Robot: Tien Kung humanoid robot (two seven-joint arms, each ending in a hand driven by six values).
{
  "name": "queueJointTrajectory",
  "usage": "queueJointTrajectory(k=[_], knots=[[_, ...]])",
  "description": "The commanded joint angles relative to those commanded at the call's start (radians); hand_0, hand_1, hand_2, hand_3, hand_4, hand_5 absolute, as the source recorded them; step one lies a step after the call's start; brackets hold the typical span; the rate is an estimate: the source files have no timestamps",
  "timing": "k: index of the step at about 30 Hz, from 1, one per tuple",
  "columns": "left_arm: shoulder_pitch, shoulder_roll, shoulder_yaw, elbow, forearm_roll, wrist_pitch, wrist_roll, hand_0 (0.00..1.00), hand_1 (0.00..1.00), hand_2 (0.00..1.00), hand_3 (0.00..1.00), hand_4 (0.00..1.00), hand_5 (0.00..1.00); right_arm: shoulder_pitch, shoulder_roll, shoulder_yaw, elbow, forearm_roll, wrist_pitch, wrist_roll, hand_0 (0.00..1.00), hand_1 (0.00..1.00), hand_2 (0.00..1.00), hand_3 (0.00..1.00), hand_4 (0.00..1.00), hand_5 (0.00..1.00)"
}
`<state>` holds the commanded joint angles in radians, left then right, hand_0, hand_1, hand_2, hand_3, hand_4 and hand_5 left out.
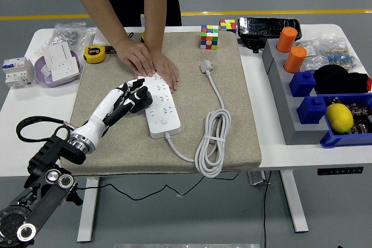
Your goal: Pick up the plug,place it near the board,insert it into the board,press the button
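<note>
No legible text anywhere.

A robotics lab or test workshop, probably within an industrial hall. Beyond the robot's left hand (129, 98) runs a grey painted floor with a yellow line (279, 12). To its right, a white height-adjustable table (302, 149) holds blue parts bins (343, 135); a circuit breaker (15, 71) sits to its left.
</note>
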<state>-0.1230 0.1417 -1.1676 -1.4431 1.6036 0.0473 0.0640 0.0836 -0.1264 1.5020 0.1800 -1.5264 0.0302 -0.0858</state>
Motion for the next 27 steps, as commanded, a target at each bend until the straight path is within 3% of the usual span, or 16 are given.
queueJointTrajectory(k=[10, 27], knots=[[-0.009, 0.000, 0.009, 0.044, 0.121, 0.006, 0.016, 0.998, 0.998, 0.978, 0.948, 0.998, 0.998, -0.004, -0.001, 0.001, 0.000, -0.005, 0.001, -0.002, 0.855, 0.765, 0.751, 0.784, 0.998, 0.902], [-0.057, 0.005, 0.059, 0.090, 0.219, 0.011, 0.033, 0.998, 0.998, 0.968, 0.938, 0.998, 0.998, -0.001, -0.002, 0.000, 0.000, -0.004, 0.001, -0.003, 0.854, 0.764, 0.751, 0.784, 0.998, 0.902]])
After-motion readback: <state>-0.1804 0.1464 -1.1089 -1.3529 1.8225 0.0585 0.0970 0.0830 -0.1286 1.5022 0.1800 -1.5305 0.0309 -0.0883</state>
